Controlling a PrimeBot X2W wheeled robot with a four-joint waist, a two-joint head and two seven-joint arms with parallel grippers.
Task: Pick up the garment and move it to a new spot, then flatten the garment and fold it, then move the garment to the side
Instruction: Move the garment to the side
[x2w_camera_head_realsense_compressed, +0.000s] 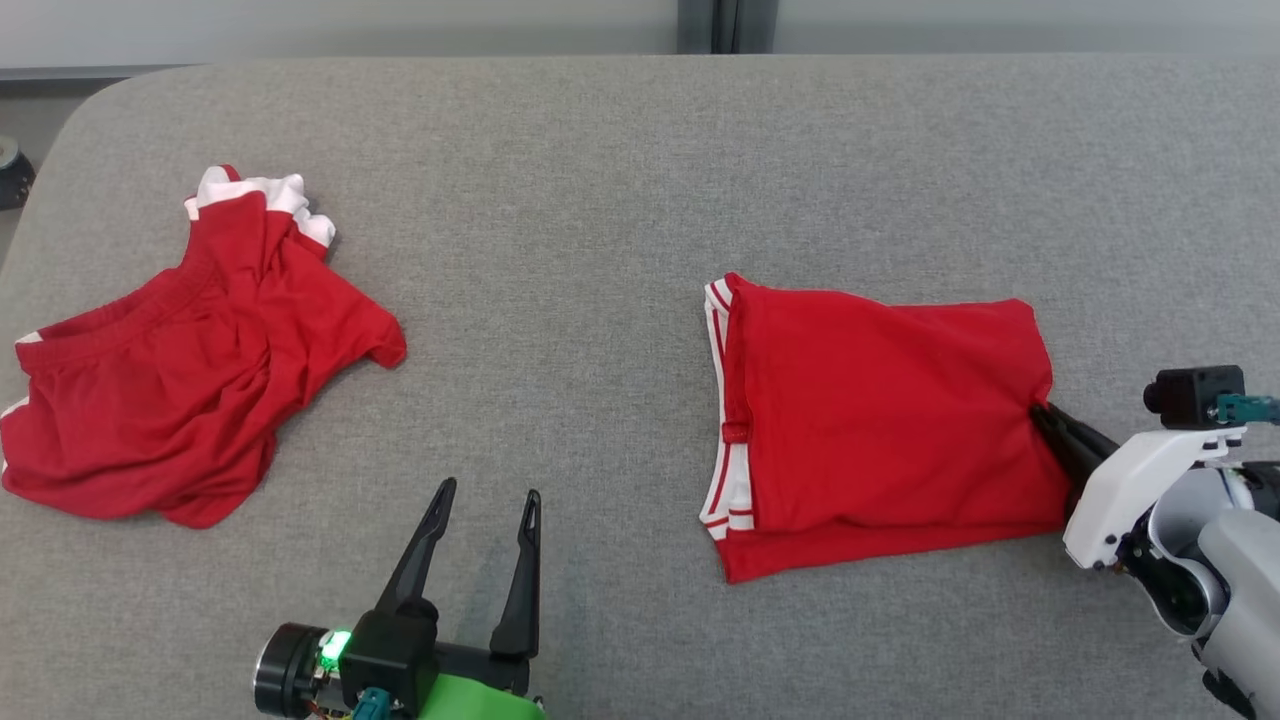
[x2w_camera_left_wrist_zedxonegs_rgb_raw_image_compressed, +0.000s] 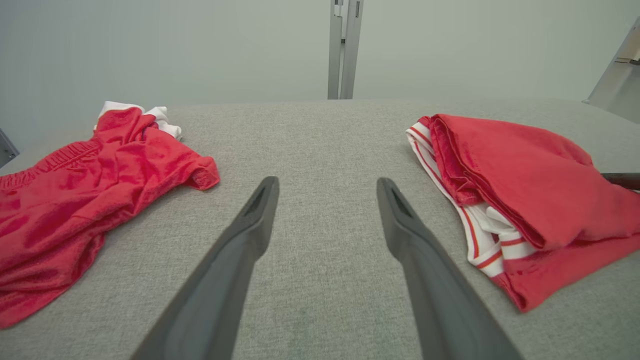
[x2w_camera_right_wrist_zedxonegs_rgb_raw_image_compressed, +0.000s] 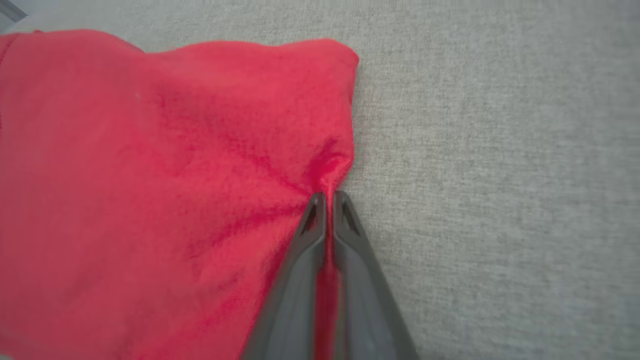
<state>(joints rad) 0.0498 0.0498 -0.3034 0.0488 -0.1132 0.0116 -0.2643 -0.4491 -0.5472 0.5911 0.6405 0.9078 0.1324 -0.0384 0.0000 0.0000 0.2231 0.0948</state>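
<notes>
I have the right gripper clenched on the folded red garment, which lies right of centre on the grey padded surface; the pinch sits about midway along its right-hand edge, and in the right wrist view the two fingers meet with a thin ridge of red cloth bunched between them. I judge the fold done, the stack being neat, with the white-striped hem on the side away from the grip; so the step in hand is moving it aside, and an edge hold lets me drag the stack flat rather than lift it and spill the layers. Whether the pinch has caught every layer or just the top one I cannot tell, since the lower cloth is hidden under the fingers; if only the top is held, a pull may open the fold. The left gripper hovers over bare surface at the near edge, jaws spread wide and holding nothing; it sits between the two cloths, clear of the drag path. A second red garment lies crumpled at the far left, well apart from the folded one.
</notes>
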